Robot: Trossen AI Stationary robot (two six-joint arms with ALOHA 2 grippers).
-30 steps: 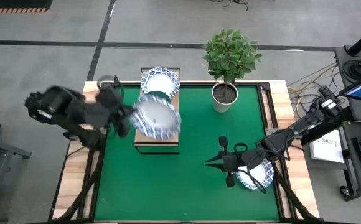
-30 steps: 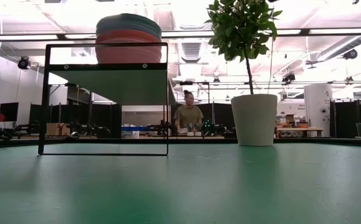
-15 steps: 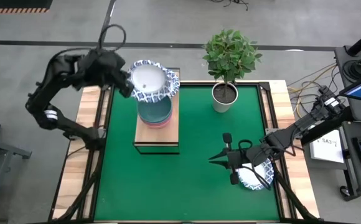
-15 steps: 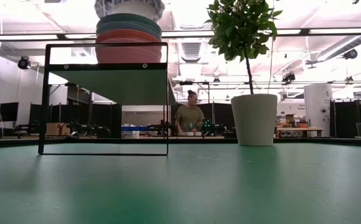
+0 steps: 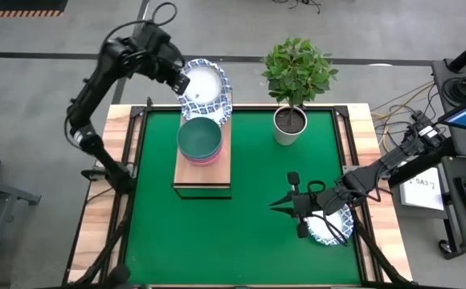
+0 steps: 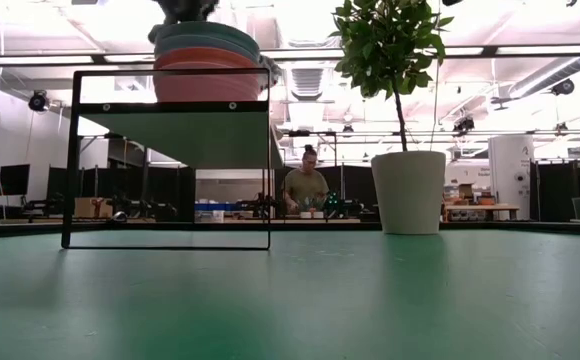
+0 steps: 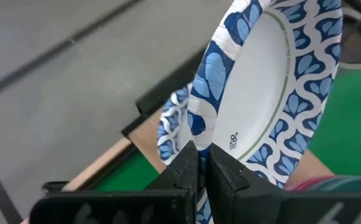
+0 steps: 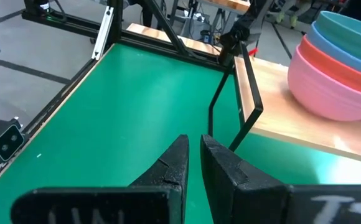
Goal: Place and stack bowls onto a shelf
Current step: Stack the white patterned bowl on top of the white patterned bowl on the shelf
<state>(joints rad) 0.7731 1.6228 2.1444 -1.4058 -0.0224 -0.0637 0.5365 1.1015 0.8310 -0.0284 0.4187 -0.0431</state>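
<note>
High view: the shelf (image 5: 203,167) sits left of centre on the green mat (image 5: 249,217), its long axis running up and down the frame. A stack of plain bowls (image 5: 199,140), teal on top, rests at its middle. In the upper left, the left gripper (image 5: 181,83) is clamped on the rim of a white bowl with a blue patterned rim (image 5: 205,84), held tilted on edge above another patterned bowl (image 5: 217,115) at the shelf's far end. The left wrist view shows the held bowl's hollow facing the right of the frame, a small dark mark printed inside, unreadable. At lower right the right gripper (image 5: 290,204) hovers, fingers nearly together on nothing, beside a further patterned bowl (image 5: 332,225). A potted plant (image 5: 296,80) stands at upper centre.
</note>
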